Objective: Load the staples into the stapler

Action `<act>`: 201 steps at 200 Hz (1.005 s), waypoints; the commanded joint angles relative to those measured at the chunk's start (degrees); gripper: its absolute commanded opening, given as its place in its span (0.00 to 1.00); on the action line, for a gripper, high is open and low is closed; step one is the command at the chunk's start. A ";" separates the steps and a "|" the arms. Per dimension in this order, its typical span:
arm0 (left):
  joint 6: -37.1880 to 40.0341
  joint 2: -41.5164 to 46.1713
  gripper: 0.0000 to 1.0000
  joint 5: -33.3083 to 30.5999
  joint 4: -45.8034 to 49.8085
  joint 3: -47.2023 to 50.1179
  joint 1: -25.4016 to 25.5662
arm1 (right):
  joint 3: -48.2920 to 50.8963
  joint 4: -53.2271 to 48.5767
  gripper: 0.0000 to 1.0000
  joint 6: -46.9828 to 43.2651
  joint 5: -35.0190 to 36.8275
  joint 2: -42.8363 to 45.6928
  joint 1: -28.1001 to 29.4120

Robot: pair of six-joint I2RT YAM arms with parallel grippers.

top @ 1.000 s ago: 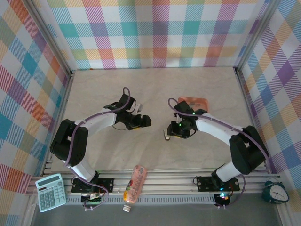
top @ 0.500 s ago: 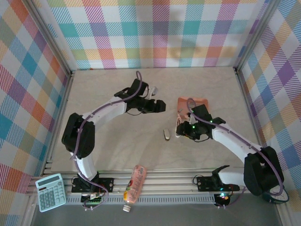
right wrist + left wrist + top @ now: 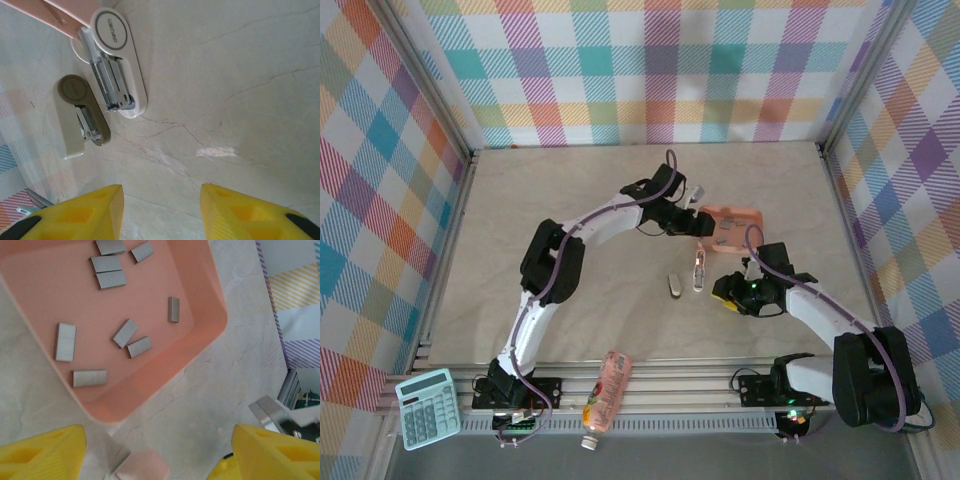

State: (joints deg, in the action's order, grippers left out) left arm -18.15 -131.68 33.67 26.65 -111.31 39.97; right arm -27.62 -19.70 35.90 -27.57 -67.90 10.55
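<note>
Several grey staples [image 3: 125, 333] lie loose in the salmon-pink tray [image 3: 200, 335]. My left gripper [image 3: 157, 440] hovers open just off the tray's near corner, nothing between its yellow fingers; from above it [image 3: 703, 222] is at the tray's [image 3: 742, 216] left edge. A white stapler [image 3: 116, 65] lies open on the table with its metal magazine exposed, and an olive-grey stapler [image 3: 80, 117] lies beside it. From above, the white stapler [image 3: 699, 270] is right of the olive one [image 3: 674, 286]. My right gripper [image 3: 161, 195] is open over bare table, short of both, and sits [image 3: 728, 297] right of the white one.
A pink bottle [image 3: 606, 390], a mint calculator [image 3: 425, 407] and a small clock [image 3: 908, 408] sit at the front rail. Plaid walls close in the table on three sides. The white stapler's raised pink top [image 3: 142, 465] lies under my left gripper.
My left arm swung right from the table's middle to the tray. My right gripper drew back rightward from the staplers and widened, with the white stapler now lying open beside the olive one.
</note>
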 commanded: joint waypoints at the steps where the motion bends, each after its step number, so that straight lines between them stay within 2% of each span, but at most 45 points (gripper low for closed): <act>1: 1.41 -2.17 0.75 3.33 3.25 -4.27 1.29 | 0.55 1.92 0.44 -1.44 -2.40 -0.28 -0.78; 99: 4.80 -0.09 0.69 10.23 4.59 -0.18 4.14 | 0.33 0.66 0.43 -1.38 -2.07 1.85 -1.32; 201: 8.98 5.60 0.65 11.42 5.28 8.26 5.42 | -0.64 -0.36 0.45 -0.13 -2.99 4.71 -1.52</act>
State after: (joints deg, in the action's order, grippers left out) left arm -11.84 -129.03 43.29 30.04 -104.88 43.86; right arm -27.51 -19.33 35.33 -28.64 -63.90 9.32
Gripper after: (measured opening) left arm 0.651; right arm 0.450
